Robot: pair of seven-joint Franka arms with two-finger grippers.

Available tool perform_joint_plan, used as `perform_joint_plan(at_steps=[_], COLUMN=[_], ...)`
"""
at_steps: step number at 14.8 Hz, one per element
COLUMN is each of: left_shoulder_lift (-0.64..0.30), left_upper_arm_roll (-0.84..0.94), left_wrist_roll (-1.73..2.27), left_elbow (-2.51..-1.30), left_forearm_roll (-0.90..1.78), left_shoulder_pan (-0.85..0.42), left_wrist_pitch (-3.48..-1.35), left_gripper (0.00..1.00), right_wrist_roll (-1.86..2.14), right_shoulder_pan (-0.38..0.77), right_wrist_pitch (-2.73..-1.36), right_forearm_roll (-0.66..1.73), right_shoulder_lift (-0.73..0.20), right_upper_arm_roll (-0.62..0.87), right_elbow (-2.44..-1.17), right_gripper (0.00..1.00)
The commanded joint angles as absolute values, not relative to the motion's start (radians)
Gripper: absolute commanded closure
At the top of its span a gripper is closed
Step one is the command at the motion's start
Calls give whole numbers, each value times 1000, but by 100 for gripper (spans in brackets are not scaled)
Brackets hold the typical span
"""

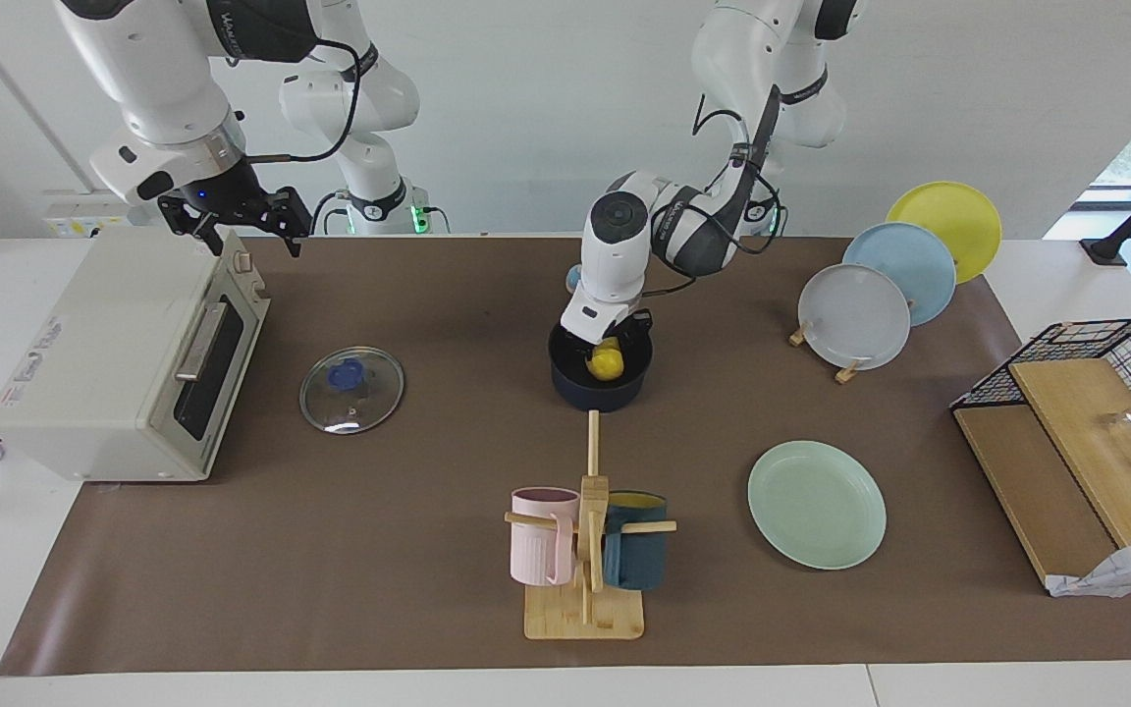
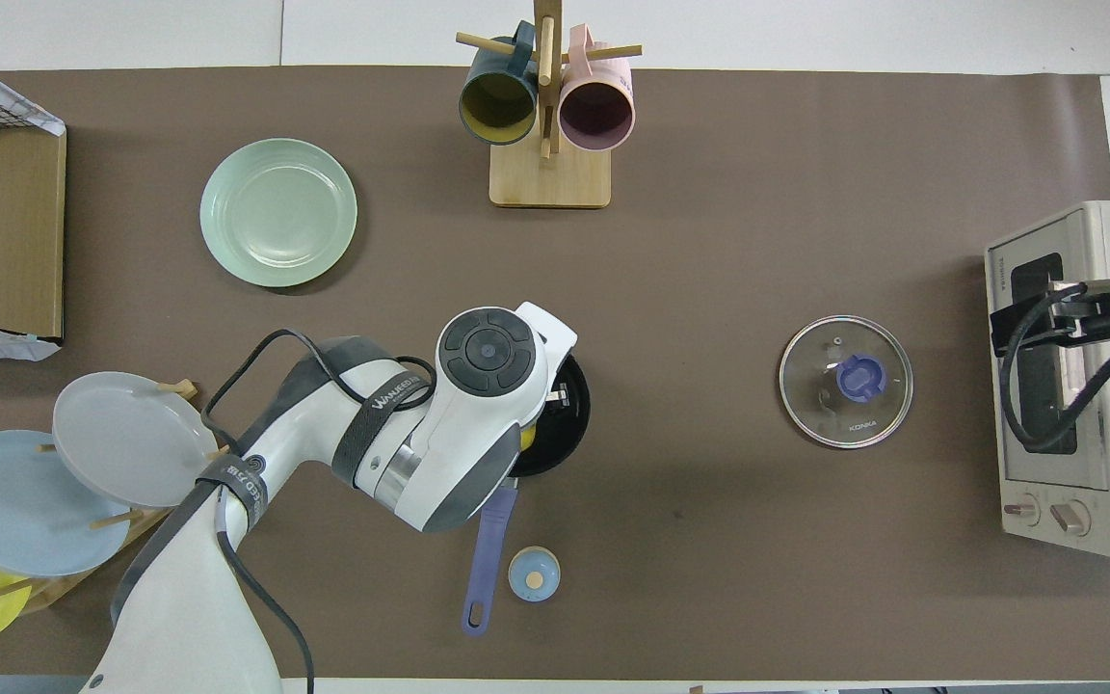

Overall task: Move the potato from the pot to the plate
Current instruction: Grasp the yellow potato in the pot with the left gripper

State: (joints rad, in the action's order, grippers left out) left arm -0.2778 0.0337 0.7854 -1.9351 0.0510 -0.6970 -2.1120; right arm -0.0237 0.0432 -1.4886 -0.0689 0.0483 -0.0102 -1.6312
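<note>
The yellow potato (image 1: pixel 606 365) sits inside the dark blue pot (image 1: pixel 597 391), which stands mid-table with its long handle (image 2: pixel 486 554) pointing toward the robots. My left gripper (image 1: pixel 609 346) reaches down into the pot and is shut on the potato. From overhead the arm's wrist covers most of the pot (image 2: pixel 569 424), leaving only a sliver of the potato (image 2: pixel 528 439) in sight. The mint-green plate (image 1: pixel 816 503) lies bare, farther from the robots and toward the left arm's end of the table. My right gripper (image 1: pixel 237 228) hangs open and empty above the toaster oven.
A toaster oven (image 1: pixel 124 353) stands at the right arm's end, with a glass lid (image 1: pixel 350 389) beside it. A mug rack (image 1: pixel 585 550) stands farther out than the pot. A plate rack (image 1: pixel 880 285) and a wire basket (image 1: pixel 1076 432) occupy the left arm's end. A small blue cap (image 2: pixel 534 573) lies by the handle.
</note>
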Motion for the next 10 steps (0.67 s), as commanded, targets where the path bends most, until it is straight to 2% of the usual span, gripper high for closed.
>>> perform_joint_plan(at_steps=[1, 7, 10], left_shoulder_lift=[-239, -241, -339], left_upper_arm_roll=[22, 22, 26], left_wrist_roll=[776, 620, 481], left_elbow=[-1898, -1590, -1375], left_forearm_roll=[86, 155, 156], left_shoulder_pan=[-690, -490, -356], left_wrist_pitch=[-2031, -1697, -1539], left_gripper=[100, 100, 100], right_wrist_roll=[-25, -26, -26], right_shoulder_pan=[14, -17, -17], right_wrist_pitch=[-1560, -1542, -1540], right_forearm_roll=[-63, -64, -72], right_shoulder_lift=[66, 55, 52], right_upper_arm_roll=[6, 34, 35], right_elbow=[-1667, -1658, -1658], right_gripper=[0, 0, 0])
